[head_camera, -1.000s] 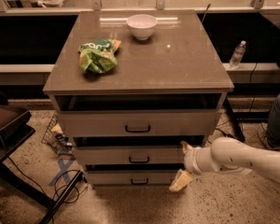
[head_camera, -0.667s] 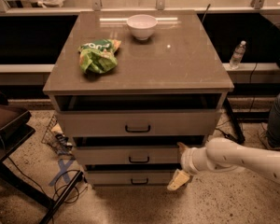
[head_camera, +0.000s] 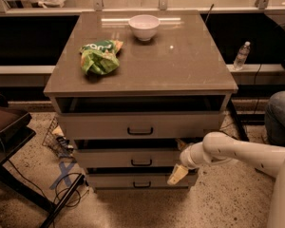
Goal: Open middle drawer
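Low at the right end of the cabinet, the hand sits against the front of the middle drawer. Its fingers are apart: a pale, wedge-shaped lower finger hangs below the panel's right corner, and the other shows faintly above it, so the panel's end lies between them. Whether either finger touches the panel cannot be told.

The arm is smooth, white and tubular. It reaches in from the right edge and runs nearly level and leftward, bending at a rounded joint just behind the hand.

The middle drawer is a wide, flat, grey-beige panel. Its long axis runs left to right and its face is turned toward the camera. A small dark bar handle lies level at its centre, and a dark gap runs along its top edge.

The taller top drawer sits above it and the thinner bottom drawer below.

On the smooth, faintly glossy brown worktop stand a round white bowl at the back and a crumpled green bag to the left.

A clear water bottle stands on a ledge to the right. The floor is speckled.
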{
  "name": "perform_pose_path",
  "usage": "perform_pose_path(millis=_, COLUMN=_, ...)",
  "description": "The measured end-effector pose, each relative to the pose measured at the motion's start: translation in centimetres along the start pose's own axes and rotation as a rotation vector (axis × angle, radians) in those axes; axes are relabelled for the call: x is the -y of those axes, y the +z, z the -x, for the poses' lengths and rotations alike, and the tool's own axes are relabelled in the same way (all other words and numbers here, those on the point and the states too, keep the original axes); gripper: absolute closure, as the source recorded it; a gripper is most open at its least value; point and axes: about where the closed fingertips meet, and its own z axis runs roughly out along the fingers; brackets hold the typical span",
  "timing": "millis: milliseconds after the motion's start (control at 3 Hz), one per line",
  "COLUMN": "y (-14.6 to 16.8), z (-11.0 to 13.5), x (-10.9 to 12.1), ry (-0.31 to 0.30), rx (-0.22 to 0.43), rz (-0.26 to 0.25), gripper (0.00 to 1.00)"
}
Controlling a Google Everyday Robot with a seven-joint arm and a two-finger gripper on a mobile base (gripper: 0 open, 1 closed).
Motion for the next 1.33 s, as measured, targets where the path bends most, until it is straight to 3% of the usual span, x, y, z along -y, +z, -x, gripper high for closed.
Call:
perform_pose_path(millis=333, y=0.3, z=-0.2, x=-0.8, ry=0.004, rx=0.01, rz=0.012, gripper=0.13)
perform_pose_path(millis=667, y=0.3, z=-0.8, x=-2.8, ry=0.015, rx=0.019, rz=0.017, gripper=0.37)
perform_pose_path(millis=1333, y=-0.5, z=-0.7, x=-3.4, ry=0.02, rx=0.02, rz=0.015, gripper=0.83)
